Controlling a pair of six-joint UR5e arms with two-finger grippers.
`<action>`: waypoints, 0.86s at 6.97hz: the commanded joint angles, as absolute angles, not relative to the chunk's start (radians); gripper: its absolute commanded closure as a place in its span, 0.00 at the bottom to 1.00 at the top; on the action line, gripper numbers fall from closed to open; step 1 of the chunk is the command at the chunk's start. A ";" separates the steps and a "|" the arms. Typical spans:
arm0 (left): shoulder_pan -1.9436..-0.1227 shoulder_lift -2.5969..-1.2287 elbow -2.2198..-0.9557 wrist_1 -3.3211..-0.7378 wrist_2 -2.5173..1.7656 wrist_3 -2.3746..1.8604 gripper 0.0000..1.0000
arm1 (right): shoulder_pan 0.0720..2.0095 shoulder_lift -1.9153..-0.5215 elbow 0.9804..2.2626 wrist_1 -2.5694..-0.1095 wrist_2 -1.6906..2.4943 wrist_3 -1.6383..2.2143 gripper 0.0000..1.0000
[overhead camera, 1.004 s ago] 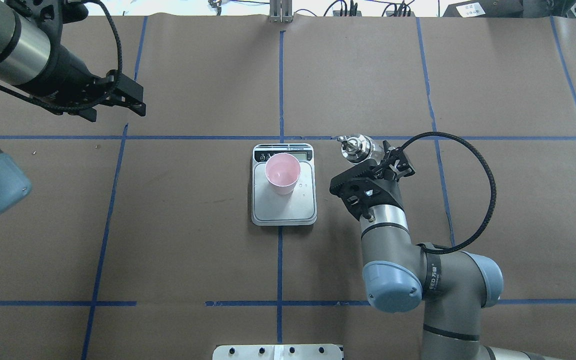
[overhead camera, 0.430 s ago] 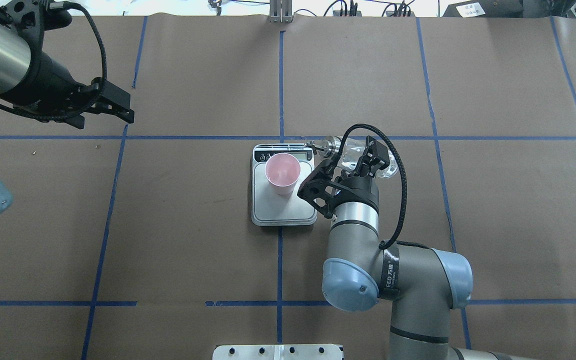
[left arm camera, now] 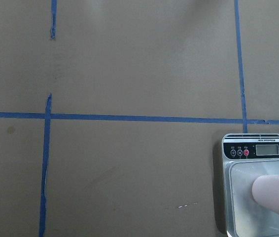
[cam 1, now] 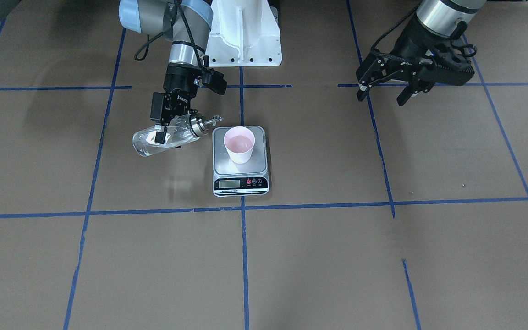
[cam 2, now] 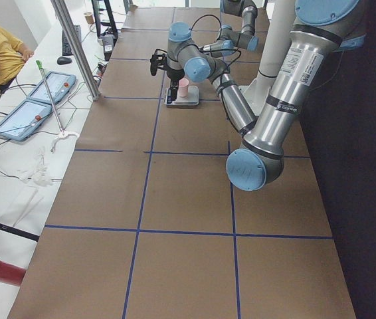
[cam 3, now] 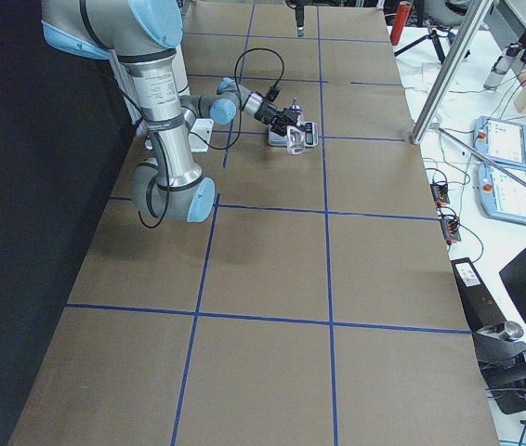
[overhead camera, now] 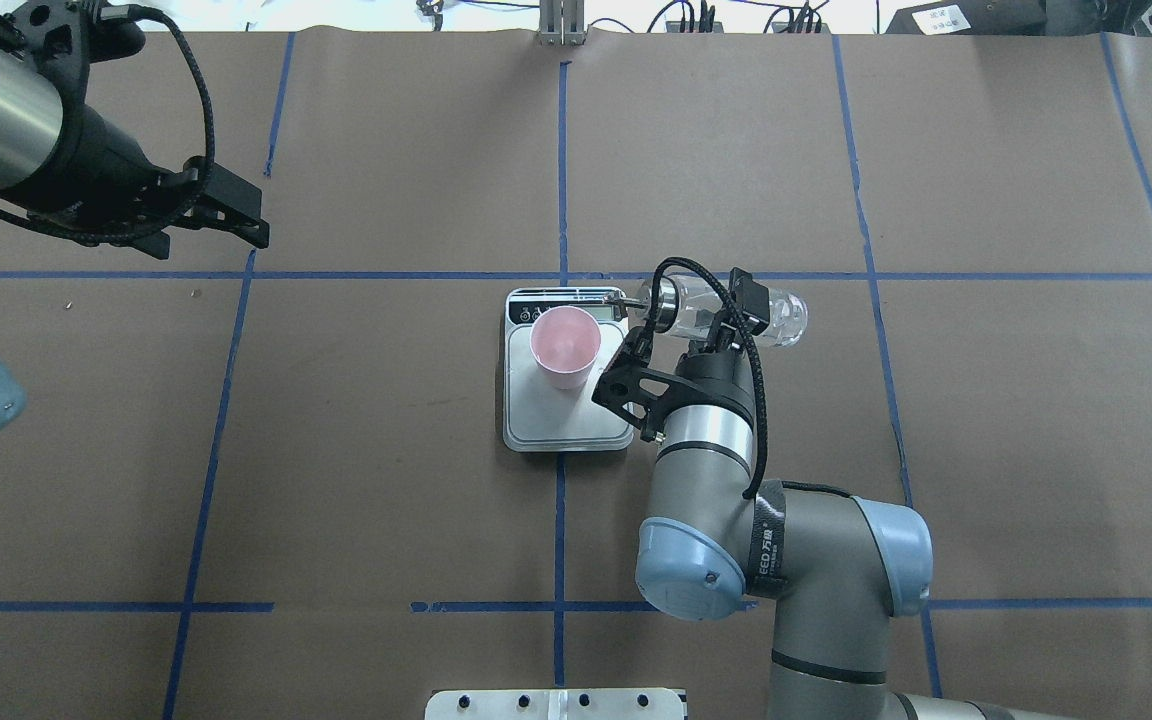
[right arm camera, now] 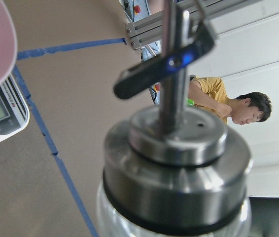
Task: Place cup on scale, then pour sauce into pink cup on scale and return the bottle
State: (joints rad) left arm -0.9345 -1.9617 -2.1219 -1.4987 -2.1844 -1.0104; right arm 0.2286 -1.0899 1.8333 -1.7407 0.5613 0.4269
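Observation:
The pink cup [overhead camera: 564, 345] stands upright on the silver scale [overhead camera: 566, 422], toward its display end; both also show in the front view, cup [cam 1: 239, 144] on scale [cam 1: 221, 164]. My right gripper [overhead camera: 711, 325] is shut on the clear glass bottle [overhead camera: 781, 315] and holds it tilted almost level beside the scale. Its silver spout [cam 1: 210, 122] points at the cup, near the scale's back corner, short of the cup's rim. I see no stream. The right wrist view shows the bottle's cap [right arm camera: 179, 163] close up. My left gripper [cam 1: 383, 94] is open and empty, far off.
The table is covered in brown paper [overhead camera: 386, 480] with blue tape lines. The robot's white base [cam 1: 243, 32] stands behind the scale. The left wrist view shows the scale [left arm camera: 235, 173] and cup [left arm camera: 277, 195] at its lower right. An operator's desk with tablets [cam 2: 35, 100] lies beyond the table.
My right arm moved slightly left beside the scale and tipped the already tilted bottle further, to almost level, spout toward the cup. My left arm drew back slightly to the left.

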 commanded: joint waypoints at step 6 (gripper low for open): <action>-0.933 -1.962 -2.120 -1.499 -2.184 -1.011 0.00 | 0.253 -1.003 1.723 -1.766 0.493 0.104 1.00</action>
State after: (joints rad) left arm -0.9329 -1.9611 -2.1196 -1.4987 -2.1844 -1.0109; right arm 0.2510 -1.0061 1.7301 -1.7643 0.5064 0.1484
